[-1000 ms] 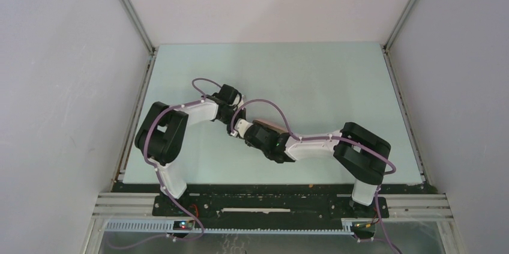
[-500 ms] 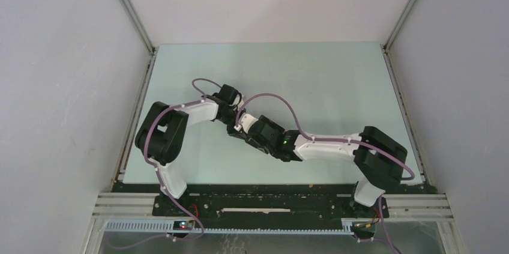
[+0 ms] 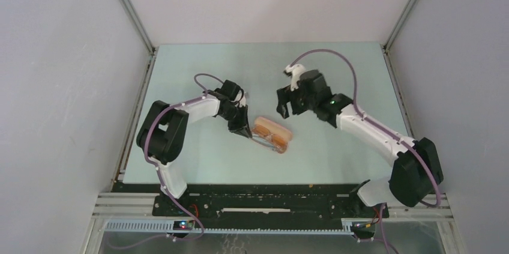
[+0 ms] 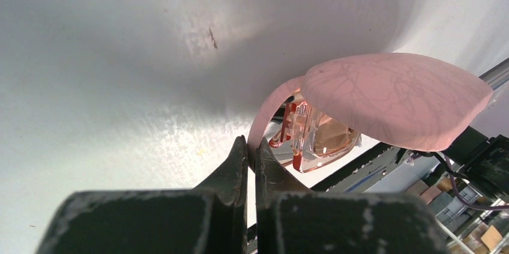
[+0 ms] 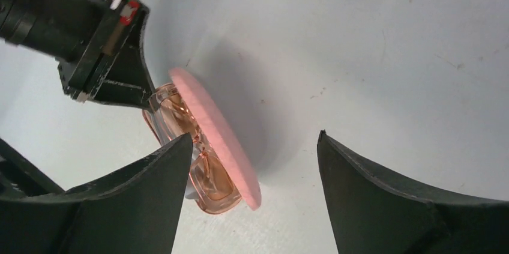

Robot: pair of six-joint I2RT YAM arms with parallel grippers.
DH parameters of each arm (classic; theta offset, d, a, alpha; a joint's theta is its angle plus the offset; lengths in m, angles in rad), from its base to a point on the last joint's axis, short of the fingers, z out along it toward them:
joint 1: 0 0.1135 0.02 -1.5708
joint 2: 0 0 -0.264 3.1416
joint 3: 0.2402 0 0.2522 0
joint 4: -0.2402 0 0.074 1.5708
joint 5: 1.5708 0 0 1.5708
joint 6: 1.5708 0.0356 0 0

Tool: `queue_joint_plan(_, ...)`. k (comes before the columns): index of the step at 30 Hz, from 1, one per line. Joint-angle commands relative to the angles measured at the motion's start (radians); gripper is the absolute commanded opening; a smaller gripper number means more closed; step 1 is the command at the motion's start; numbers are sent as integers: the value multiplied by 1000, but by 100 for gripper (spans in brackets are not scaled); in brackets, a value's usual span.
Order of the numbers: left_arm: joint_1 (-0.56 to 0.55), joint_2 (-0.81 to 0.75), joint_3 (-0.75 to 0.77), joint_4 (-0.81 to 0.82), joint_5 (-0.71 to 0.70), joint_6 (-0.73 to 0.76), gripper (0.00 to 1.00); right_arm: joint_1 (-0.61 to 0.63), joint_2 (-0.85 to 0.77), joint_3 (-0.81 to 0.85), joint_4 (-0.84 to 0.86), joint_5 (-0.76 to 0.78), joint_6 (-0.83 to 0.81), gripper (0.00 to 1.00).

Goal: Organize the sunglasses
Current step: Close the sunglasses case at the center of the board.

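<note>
The sunglasses [image 3: 271, 140] are folded, with an orange-brown frame and amber lenses [image 4: 327, 139]. They lie in the open pink case [image 3: 273, 128] at the table's middle. The case's lid [image 4: 396, 101] stands raised over them. My left gripper [image 3: 245, 132] is shut on the thin pink edge of the case [image 4: 268, 110], at its left end. My right gripper [image 3: 287, 106] is open and holds nothing. It hangs above the table, behind and to the right of the case. In the right wrist view the case [image 5: 213, 131] and the sunglasses [image 5: 207, 176] show beyond its left finger.
The pale green table [image 3: 336, 74] is walled by white panels with metal rails [image 3: 399, 95] along its sides. The black mounting bar [image 3: 270, 197] with both arm bases runs along the near edge.
My right arm has pulled away from the case, swinging up and to the back right, and its jaws have opened. The case and sunglasses, hidden under it before, now show. The left gripper keeps its hold.
</note>
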Motion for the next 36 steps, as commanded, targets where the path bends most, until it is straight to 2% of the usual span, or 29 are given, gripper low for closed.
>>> queue_joint_plan(1,-5,30,96,-29,-4,43,0,-131,51,44,-82,-376,122,83)
queue_joint_plan(6,-5,81,168,-68,5,76,0,-198,151,46,-86,-608,111,77)
queue_joint_plan(10,-5,125,229,-113,3,118,0,-213,231,46,-68,-608,99,69)
queue_joint_plan(19,-5,182,299,-169,-16,166,0,-253,273,43,-2,-593,114,64)
queue_joint_plan(23,-5,196,309,-169,-15,161,0,-256,306,43,3,-626,113,56)
queue_joint_plan(30,-5,219,362,-200,-23,172,0,-234,323,44,-5,-623,98,52)
queue_joint_plan(32,-5,226,383,-211,-26,176,0,-230,322,44,-8,-605,100,46)
queue_joint_plan(36,-5,232,412,-225,-40,176,4,-196,305,43,-27,-522,113,24)
